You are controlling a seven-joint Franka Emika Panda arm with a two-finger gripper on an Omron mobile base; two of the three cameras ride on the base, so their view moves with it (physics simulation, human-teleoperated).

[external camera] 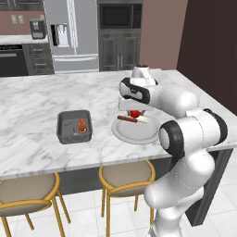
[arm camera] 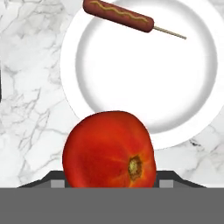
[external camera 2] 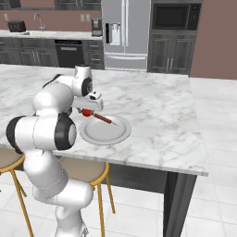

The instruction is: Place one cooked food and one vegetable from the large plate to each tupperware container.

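Note:
My gripper (external camera: 134,113) is shut on a red tomato (arm camera: 109,148) and holds it just above the near rim of the large plate (arm camera: 140,74). Both base views show the tomato (external camera 2: 87,111) under the hand at the plate's (external camera 2: 104,133) edge. A corn dog on a stick (arm camera: 118,16) lies across the far side of the plate (external camera: 136,135). Left of the plate stands one grey tupperware container (external camera: 63,130) with an orange-red piece of food (external camera: 82,125) in it. The second container is out of view.
The marble island counter (external camera: 41,102) stretches wide around the plate and tub. Its front edge runs close below them, with round stools (external camera: 126,176) tucked under it. A fridge (external camera: 73,32) and dark cabinets stand far behind.

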